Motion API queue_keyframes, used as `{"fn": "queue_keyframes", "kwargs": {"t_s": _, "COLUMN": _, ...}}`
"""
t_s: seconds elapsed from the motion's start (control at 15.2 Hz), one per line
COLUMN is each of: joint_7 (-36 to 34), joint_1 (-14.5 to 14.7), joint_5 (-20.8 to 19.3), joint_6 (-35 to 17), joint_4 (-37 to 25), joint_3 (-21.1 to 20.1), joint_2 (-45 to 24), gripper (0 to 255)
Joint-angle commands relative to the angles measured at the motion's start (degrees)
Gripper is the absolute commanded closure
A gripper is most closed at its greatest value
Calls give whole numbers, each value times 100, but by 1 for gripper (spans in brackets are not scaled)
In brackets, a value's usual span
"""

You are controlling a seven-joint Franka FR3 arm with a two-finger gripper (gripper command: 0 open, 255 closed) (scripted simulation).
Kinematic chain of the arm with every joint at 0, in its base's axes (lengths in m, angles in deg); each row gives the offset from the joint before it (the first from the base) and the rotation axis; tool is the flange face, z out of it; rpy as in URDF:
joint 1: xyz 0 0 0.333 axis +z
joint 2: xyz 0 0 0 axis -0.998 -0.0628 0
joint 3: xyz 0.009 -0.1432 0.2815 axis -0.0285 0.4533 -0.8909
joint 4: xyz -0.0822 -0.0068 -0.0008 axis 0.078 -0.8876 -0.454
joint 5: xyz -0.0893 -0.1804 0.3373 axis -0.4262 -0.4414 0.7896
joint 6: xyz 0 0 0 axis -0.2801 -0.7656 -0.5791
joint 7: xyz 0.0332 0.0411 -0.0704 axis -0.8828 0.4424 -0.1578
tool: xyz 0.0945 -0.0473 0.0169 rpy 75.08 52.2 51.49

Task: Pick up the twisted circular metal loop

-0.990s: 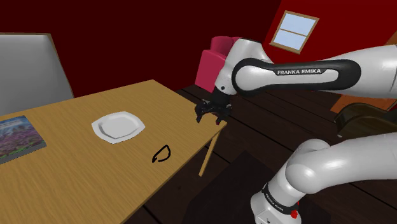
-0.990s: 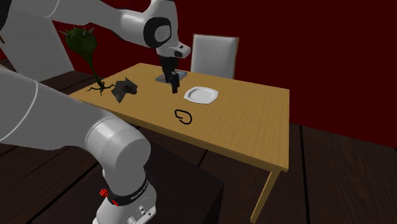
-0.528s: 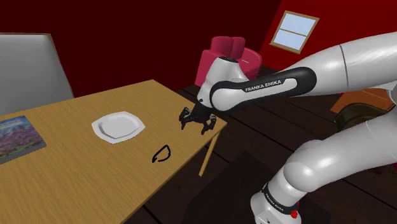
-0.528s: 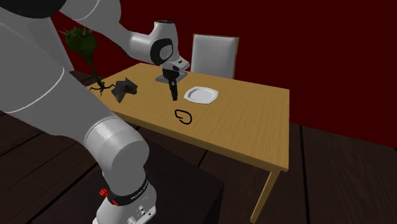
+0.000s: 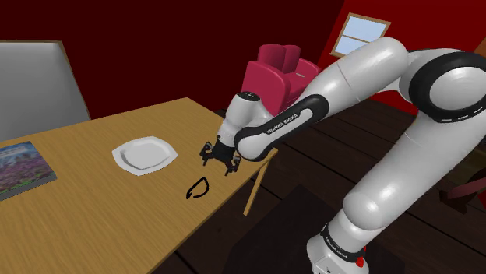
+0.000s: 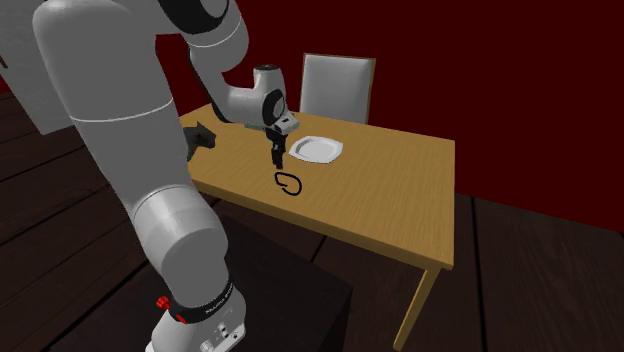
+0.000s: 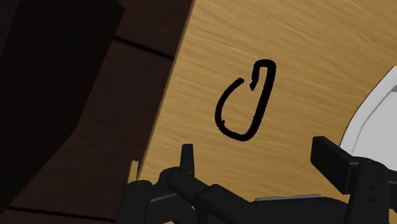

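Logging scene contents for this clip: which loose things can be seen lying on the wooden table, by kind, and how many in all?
black twisted loop: 1
white plate: 1
flat colourful picture: 1
dark angular object: 1
Total: 4

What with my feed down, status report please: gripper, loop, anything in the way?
Gripper open, above the table, short of the loop. Loop black, flat near the table edge, untouched. White plate beside it, apart; nothing between.
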Motion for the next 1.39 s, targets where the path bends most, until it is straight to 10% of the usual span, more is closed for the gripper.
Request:
{"fn": "queue_keyframes", "kwargs": {"t_s": 0.0, "joint_7": -1089, "joint_1": -8, "joint_5": -907, "joint_6": -267, "joint_4": -250, "joint_3": 78, "joint_2": -597, "gripper": 0}}
{"fn": "queue_keyframes", "kwargs": {"t_s": 0.33, "joint_7": -3146, "joint_1": 823, "joint_5": -2453, "joint_6": -586, "joint_4": -1098, "joint_3": 1120, "joint_2": -1891, "gripper": 0}}
{"fn": "queue_keyframes", "kwargs": {"t_s": 0.99, "joint_7": -3697, "joint_1": 1317, "joint_5": -3044, "joint_6": -1034, "joint_4": -1307, "joint_3": 1733, "joint_2": -2538, "gripper": 0}}
{"fn": "queue_keyframes", "kwargs": {"t_s": 1.06, "joint_7": -3702, "joint_1": 1322, "joint_5": -3049, "joint_6": -1037, "joint_4": -1310, "joint_3": 1738, "joint_2": -2544, "gripper": 255}}
{"fn": "queue_keyframes", "kwargs": {"t_s": 1.32, "joint_7": -3705, "joint_1": 1324, "joint_5": -3048, "joint_6": -1037, "joint_4": -1309, "joint_3": 1738, "joint_2": -2542, "gripper": 255}}
